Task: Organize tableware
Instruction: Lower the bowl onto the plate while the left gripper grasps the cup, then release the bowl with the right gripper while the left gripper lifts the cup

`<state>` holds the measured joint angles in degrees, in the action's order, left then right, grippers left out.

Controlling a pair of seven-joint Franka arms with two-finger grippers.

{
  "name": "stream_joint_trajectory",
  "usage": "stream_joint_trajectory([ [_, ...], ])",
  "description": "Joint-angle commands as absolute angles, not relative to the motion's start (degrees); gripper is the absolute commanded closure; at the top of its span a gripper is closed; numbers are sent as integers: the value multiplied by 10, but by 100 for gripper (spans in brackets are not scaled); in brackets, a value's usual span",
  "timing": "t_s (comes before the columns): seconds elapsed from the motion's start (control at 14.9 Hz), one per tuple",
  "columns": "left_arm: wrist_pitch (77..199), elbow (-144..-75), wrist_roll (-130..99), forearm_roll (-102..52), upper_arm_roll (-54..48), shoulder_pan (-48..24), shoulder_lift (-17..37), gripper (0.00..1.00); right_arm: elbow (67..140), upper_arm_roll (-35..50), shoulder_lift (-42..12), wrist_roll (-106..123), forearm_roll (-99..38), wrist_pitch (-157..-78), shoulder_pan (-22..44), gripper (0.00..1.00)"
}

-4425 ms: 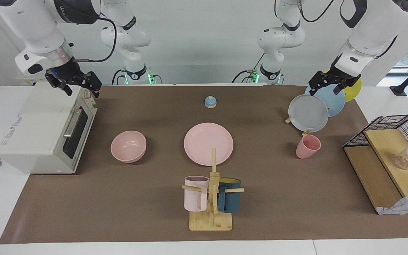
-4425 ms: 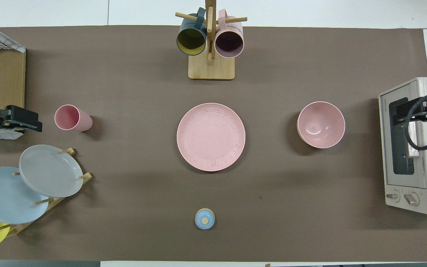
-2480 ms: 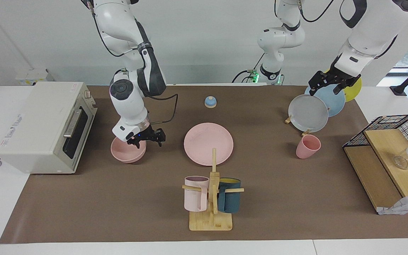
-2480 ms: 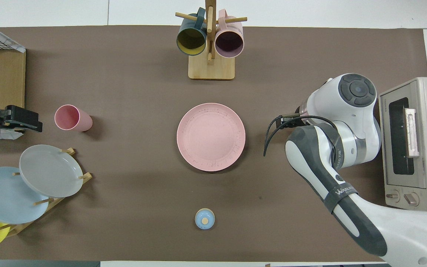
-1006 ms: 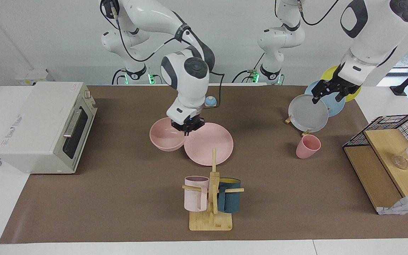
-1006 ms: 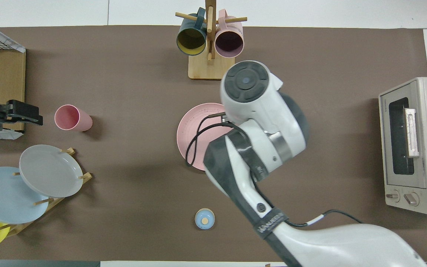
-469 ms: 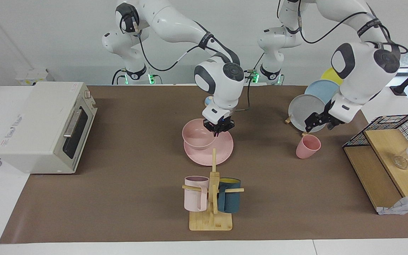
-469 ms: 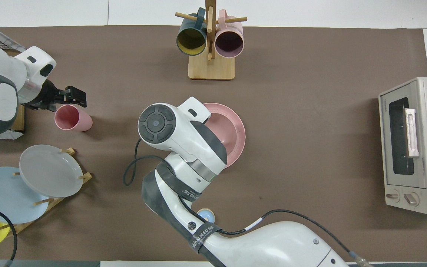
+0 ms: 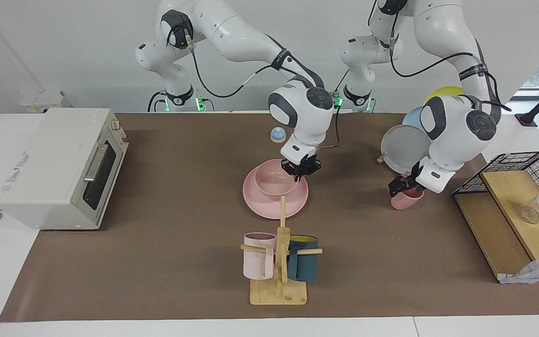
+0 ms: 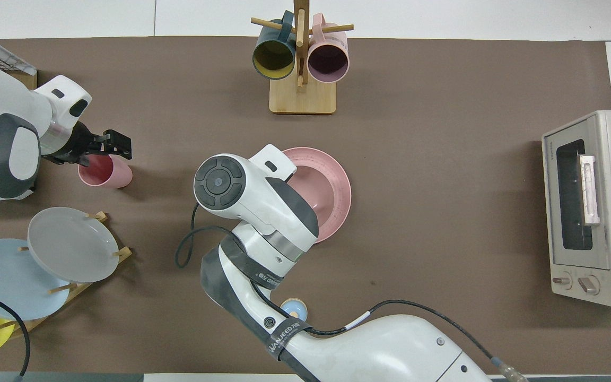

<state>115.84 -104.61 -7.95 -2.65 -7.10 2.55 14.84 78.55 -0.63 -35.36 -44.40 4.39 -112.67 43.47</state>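
Carried across from beside the toaster oven, the bowl now sits on the plate at the table's middle, stacked to gather the pink set. Its rim is pinched in the right gripper, whose fingers are closed tight and, by the look of it, about to release. Spread wide, the left gripper has dropped over the cup near the plate rack, ready to grasp it.

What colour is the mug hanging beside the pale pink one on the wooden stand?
Dark teal mug, yellow inside; the overhead view shows it best.
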Motion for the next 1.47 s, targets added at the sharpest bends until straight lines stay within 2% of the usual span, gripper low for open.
stream_joint_trajectory([
  [0.0,1214,-1102,-93,-20,-69,22,125,0,792,-4,-354,-449,33,-1137,428,100],
  [0.13,1218,-1107,-91,-20,-69,22,125,10,801,-4,-354,-450,33,-1138,430,93],
  [0.2,1217,-1107,-92,-20,-69,21,124,22,800,-4,-353,-450,33,-1137,430,81],
  [0.27,1216,-1107,-92,-20,-69,21,124,67,795,-4,-352,-450,33,-1135,429,71],
  [0.34,1216,-1107,-87,-20,-69,21,124,100,791,-4,-352,-449,32,-1125,425,65],
  [0.54,1215,-1104,-76,-19,-69,21,124,100,747,-4,-360,-449,34,-1097,421,53],
  [0.67,1215,-1103,-76,-19,-69,21,125,100,709,-4,-353,-434,30,-1046,388,52],
  [0.87,1202,-1086,-77,-18,-69,21,125,100,723,-5,-296,-360,15,-1000,320,42],
  [0.94,1164,-1057,-78,-18,-72,19,126,100,739,-5,-274,-346,15,-977,292,30],
  [1.01,1115,-1010,-82,-19,-73,7,129,100,758,-5,-248,-331,14,-960,262,10],
  [1.07,1061,-959,-90,-21,-73,-6,132,100,777,-5,-216,-310,13,-943,225,0],
  [1.21,971,-867,-159,-30,-72,-47,143,100,778,-5,-164,-212,13,-871,165,0],
  [1.41,924,-803,-314,-41,-72,-124,154,100,774,-7,-96,-116,14,-811,88,0],
])
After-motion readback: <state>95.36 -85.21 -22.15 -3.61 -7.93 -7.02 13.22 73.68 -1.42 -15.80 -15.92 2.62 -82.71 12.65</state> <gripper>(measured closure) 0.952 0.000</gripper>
